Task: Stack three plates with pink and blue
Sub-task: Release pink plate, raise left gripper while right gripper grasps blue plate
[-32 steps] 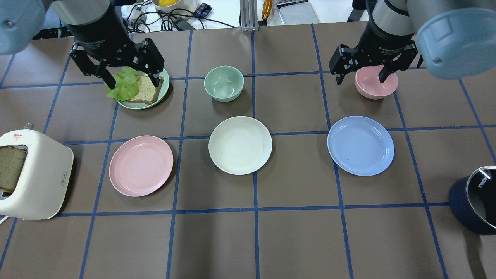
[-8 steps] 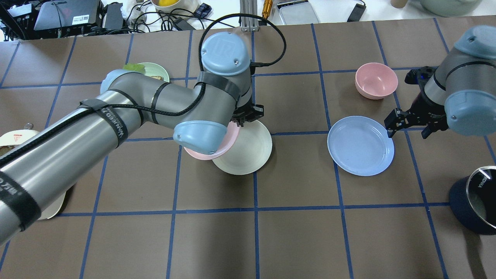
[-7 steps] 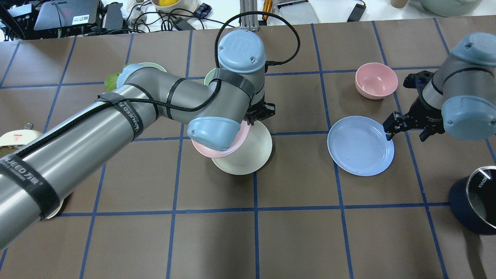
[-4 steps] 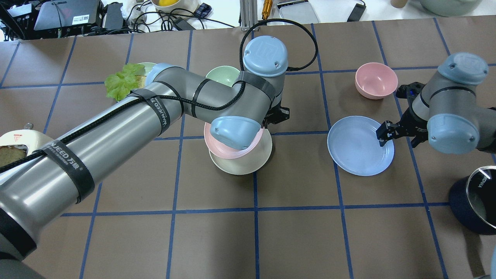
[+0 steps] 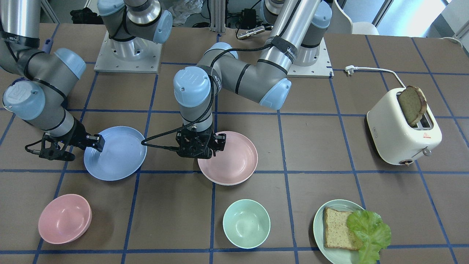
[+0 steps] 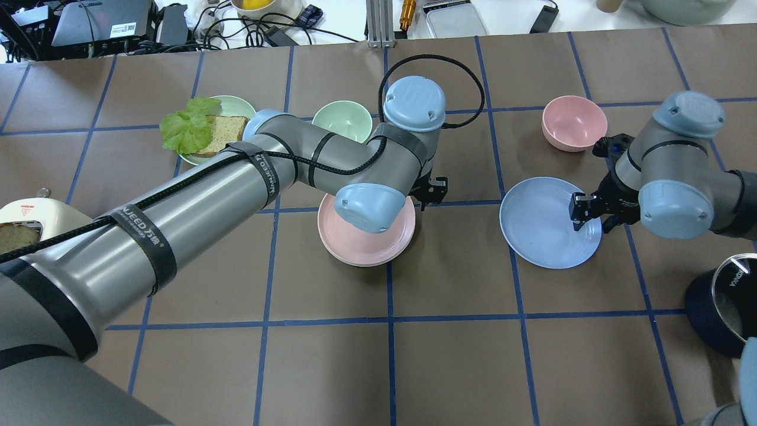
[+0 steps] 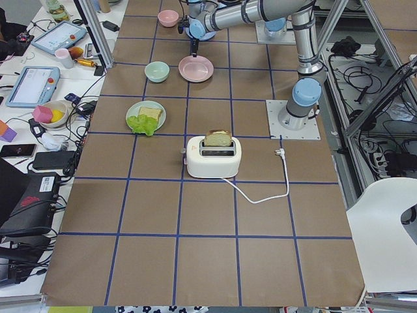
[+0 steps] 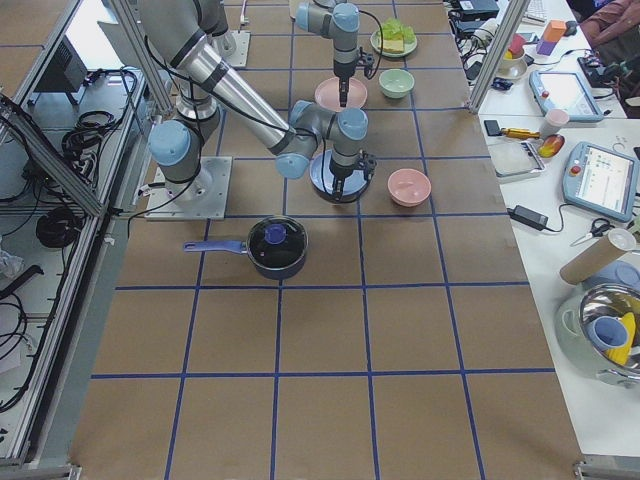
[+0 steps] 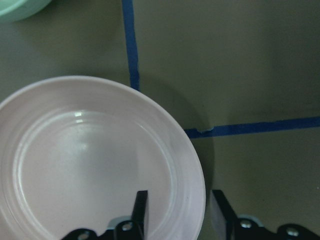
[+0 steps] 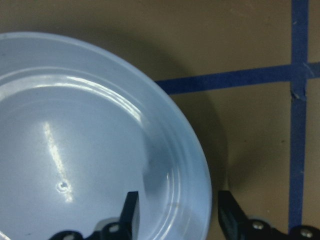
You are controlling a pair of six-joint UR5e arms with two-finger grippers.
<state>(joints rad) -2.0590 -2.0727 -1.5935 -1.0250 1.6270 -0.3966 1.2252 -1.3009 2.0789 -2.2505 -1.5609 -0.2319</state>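
Note:
The pale pink plate [image 6: 369, 236] lies at the table's middle, on top of the cream-white plate, which it hides almost wholly. My left gripper [image 6: 423, 198] stands at the pink plate's far right rim. In the left wrist view its jaws [image 9: 178, 212] straddle that rim of the pink plate [image 9: 85, 165] with a clear gap, so it is open. The light blue plate [image 6: 547, 228] lies flat to the right. My right gripper [image 6: 591, 216] is open and straddles its right rim, one finger over the light blue plate [image 10: 75, 150] in the right wrist view.
A pink bowl [image 6: 573, 121] and a mint-green bowl [image 6: 343, 118] stand behind the plates. A mint-green plate with bread and lettuce [image 6: 207, 127] is at the back left. A toaster [image 5: 401, 137] stands at the left edge and a dark pot [image 6: 724, 313] at the right edge.
My left arm carried the pink plate rightward and set it on the cream-white plate, and its jaws now stand apart. My right gripper moved forward and down onto the blue plate's rim.

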